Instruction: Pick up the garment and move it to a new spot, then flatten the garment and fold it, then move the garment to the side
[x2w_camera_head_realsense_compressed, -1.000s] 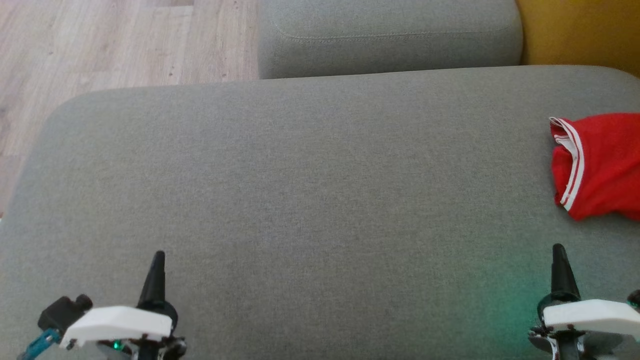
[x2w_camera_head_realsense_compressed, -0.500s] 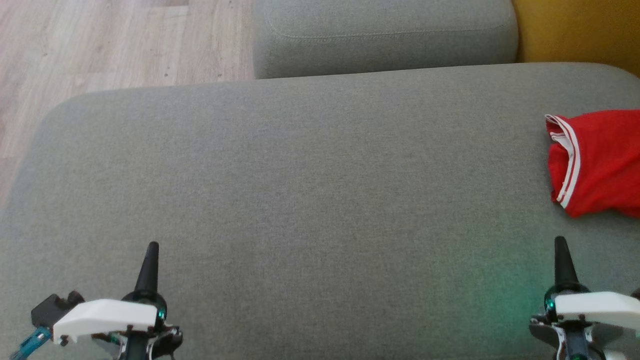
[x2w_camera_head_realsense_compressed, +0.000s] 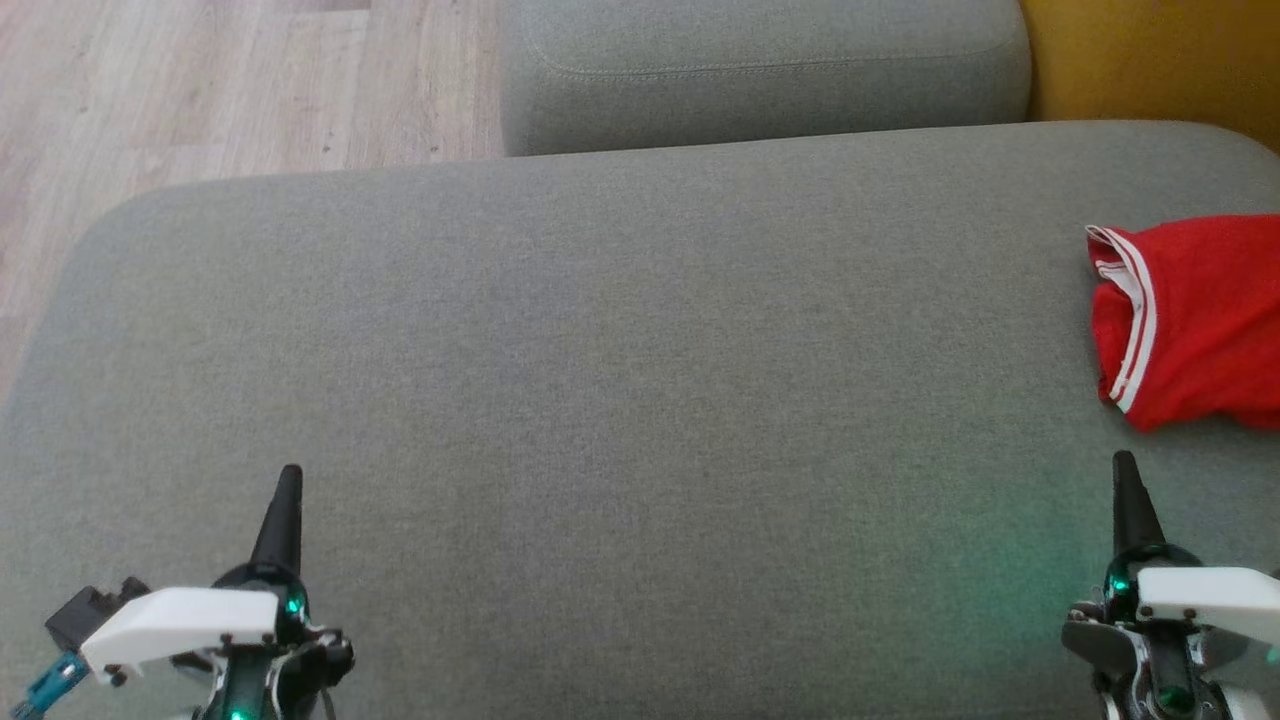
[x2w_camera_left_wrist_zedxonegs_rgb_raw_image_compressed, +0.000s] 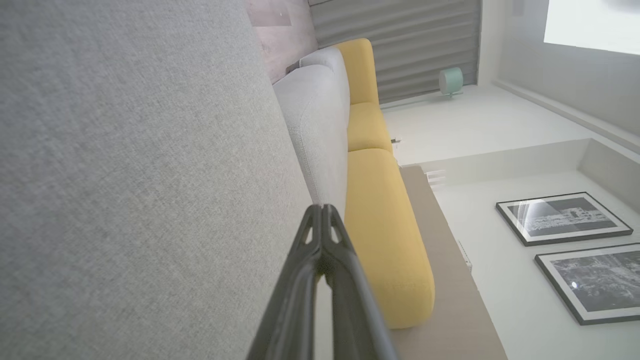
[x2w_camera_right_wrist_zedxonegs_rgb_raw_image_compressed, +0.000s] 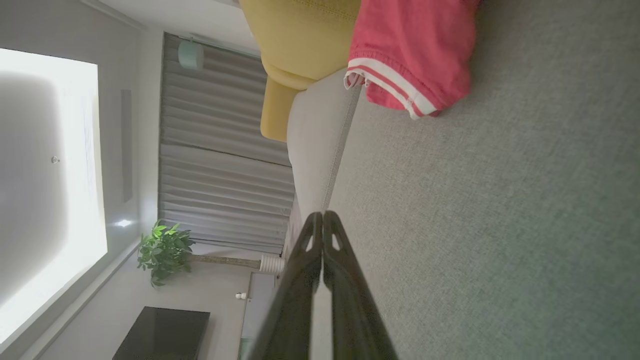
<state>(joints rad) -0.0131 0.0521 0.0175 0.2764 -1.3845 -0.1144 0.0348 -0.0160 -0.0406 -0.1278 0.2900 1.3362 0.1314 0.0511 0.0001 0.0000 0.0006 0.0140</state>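
Observation:
The garment (x2w_camera_head_realsense_compressed: 1200, 310) is red with white stripes along one hem, bunched at the right edge of the grey cushion (x2w_camera_head_realsense_compressed: 620, 380); part of it runs out of the head view. In the right wrist view the garment (x2w_camera_right_wrist_zedxonegs_rgb_raw_image_compressed: 410, 55) lies ahead of the fingers. My right gripper (x2w_camera_head_realsense_compressed: 1125, 470) is at the lower right, shut and empty, a short way in front of the garment and not touching it. At the lower left, my left gripper (x2w_camera_head_realsense_compressed: 288, 482) is shut and empty over bare cushion. Both wrist views show the two fingertips pressed together: left gripper (x2w_camera_left_wrist_zedxonegs_rgb_raw_image_compressed: 322, 212), right gripper (x2w_camera_right_wrist_zedxonegs_rgb_raw_image_compressed: 320, 219).
A second grey cushion (x2w_camera_head_realsense_compressed: 760, 70) stands behind the big one. A yellow cushion (x2w_camera_head_realsense_compressed: 1150, 60) is at the back right. Wooden floor (x2w_camera_head_realsense_compressed: 200, 90) lies past the cushion's left and back-left edges.
The whole head picture has shifted slightly, so the camera moved. Both grippers' fingertips show a little higher in the view, the left one also a little further left. The garment lies as before.

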